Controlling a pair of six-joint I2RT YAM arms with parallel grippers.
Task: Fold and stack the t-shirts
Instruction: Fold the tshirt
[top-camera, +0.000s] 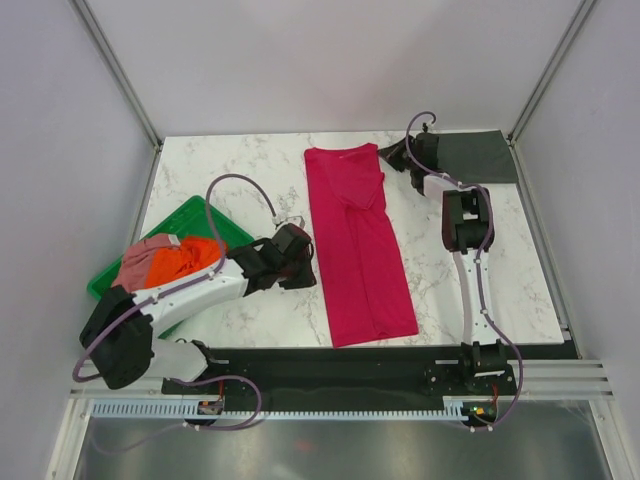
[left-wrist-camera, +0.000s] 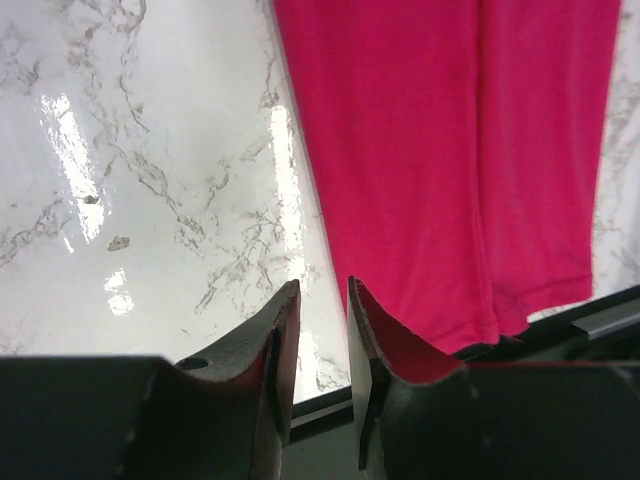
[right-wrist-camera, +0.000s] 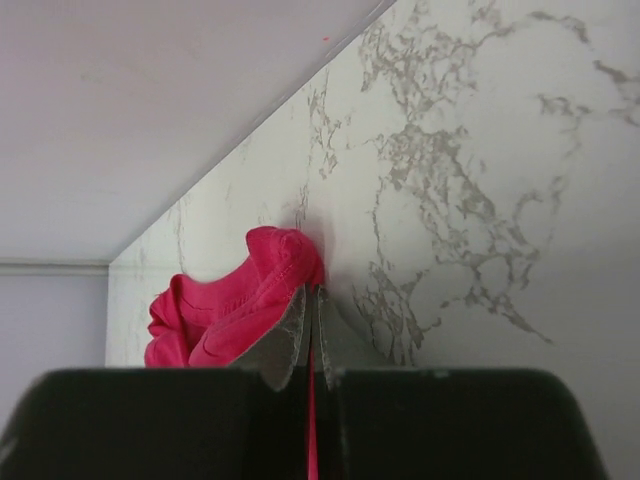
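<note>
The crimson-red t-shirt (top-camera: 355, 240) lies as a long narrow strip down the middle of the marble table, its hem toward the near edge. My right gripper (top-camera: 397, 155) is at the shirt's far right corner, shut on a bunched fold of the red cloth (right-wrist-camera: 235, 305); a sliver of red shows between its jaws (right-wrist-camera: 311, 290). My left gripper (top-camera: 303, 272) hangs just left of the shirt's left edge, open with only bare table in the gap (left-wrist-camera: 322, 290). The red cloth (left-wrist-camera: 440, 150) lies to its right. An orange t-shirt (top-camera: 185, 262) and a dusty pink one (top-camera: 145, 255) are heaped in the tray.
A green plastic tray (top-camera: 190, 220) stands at the left of the table, partly under my left arm. A flat dark grey cloth (top-camera: 480, 155) lies in the back right corner. A black rail (top-camera: 380, 352) runs along the near edge. Grey walls close in the table.
</note>
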